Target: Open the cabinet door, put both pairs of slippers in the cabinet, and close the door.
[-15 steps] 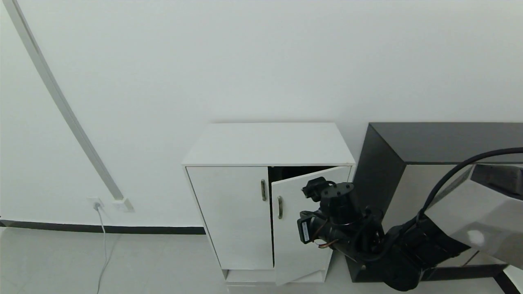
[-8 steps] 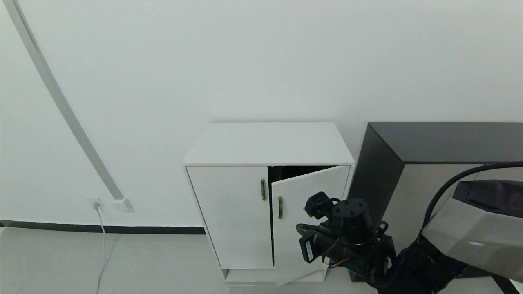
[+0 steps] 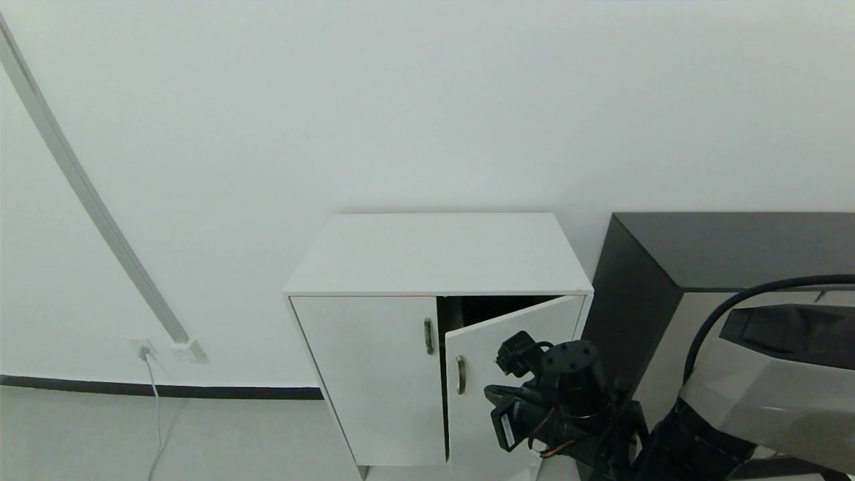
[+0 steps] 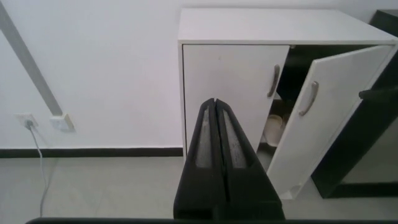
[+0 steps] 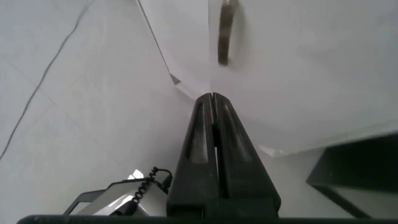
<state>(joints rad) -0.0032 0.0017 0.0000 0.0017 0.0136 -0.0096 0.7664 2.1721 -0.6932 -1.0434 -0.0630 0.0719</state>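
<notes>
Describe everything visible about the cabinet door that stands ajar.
The open door is a flat white panel, looking like painted or laminated board, hinged on the cabinet at its outer edge beside the black unit. It stands upright, swung partly outward, leaving a dark gap beside the shut door. A slim vertical metal handle sits near its free edge. The right gripper, shut, points at its face close to the handle; whether it touches cannot be told.
</notes>
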